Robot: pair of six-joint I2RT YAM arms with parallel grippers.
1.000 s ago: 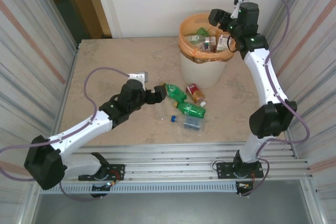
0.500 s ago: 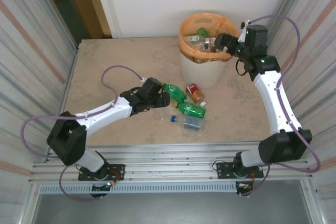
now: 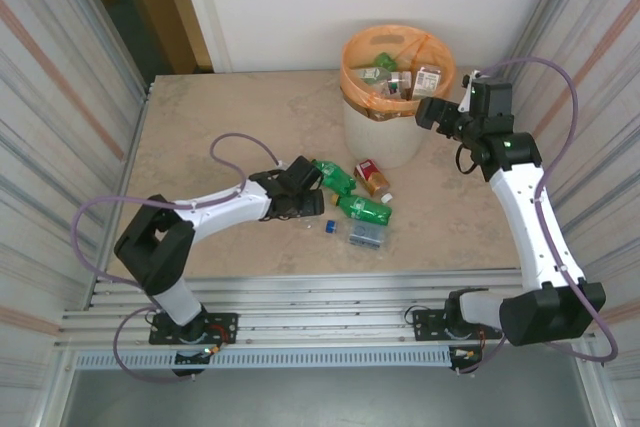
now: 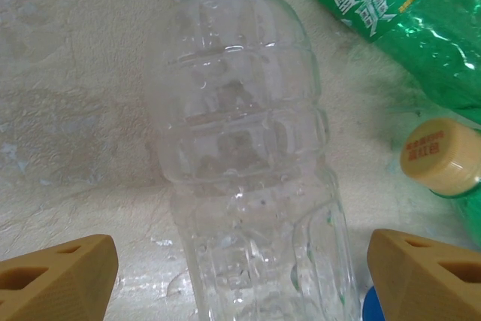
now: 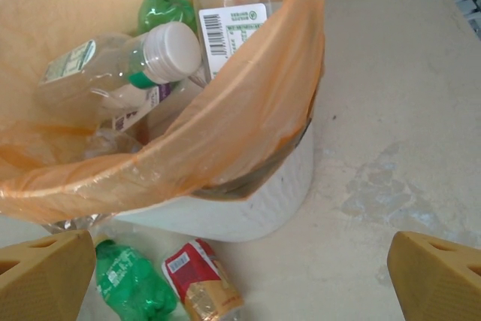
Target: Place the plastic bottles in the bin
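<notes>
Straddling clear bottle [image 4: 248, 155] (left claw [image 4: 242, 274] spread)

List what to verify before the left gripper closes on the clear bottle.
1. The left gripper open, a finger on each side of the clear ribbed plastic bottle: ok.
2. That bottle lying flat on the beige stone table: ok.
3. The green plastic bottle outside the jaws: ok.
4. The small blue cap by one finger, free of the coming grip: cannot tell.
5. The right gripper open and empty: ok.
6. The round cream-white bin upright, its orange bag over the rim: ok.
</notes>
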